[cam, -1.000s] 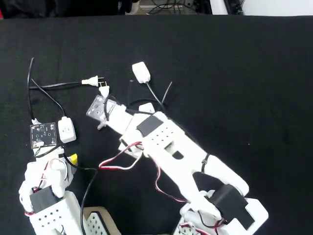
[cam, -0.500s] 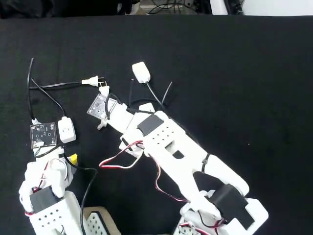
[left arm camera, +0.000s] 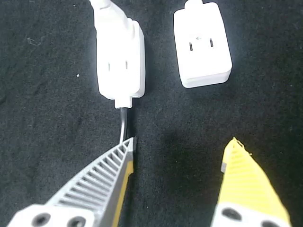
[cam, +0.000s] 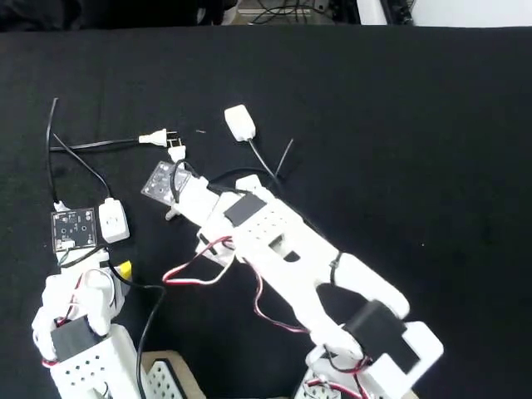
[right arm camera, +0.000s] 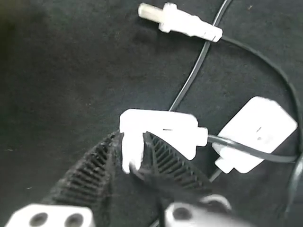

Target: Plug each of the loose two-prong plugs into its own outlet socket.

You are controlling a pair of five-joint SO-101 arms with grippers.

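While my right fingers (right arm camera: 90, 172) pinch the plug (right arm camera: 165, 126) by its stiff, likely light body, left fingers (left arm camera: 102, 177) hang spread

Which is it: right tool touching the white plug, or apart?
Touching. Right wrist view: the right tool is clamped on the white plug, jaws closed against both its sides.

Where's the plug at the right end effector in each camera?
High view: plug left of centre, at the right arm's tip.
Right wrist view: plug in the right end effector.
Left wrist view: two outlet sockets instead.
Shared landmark: second loose plug.
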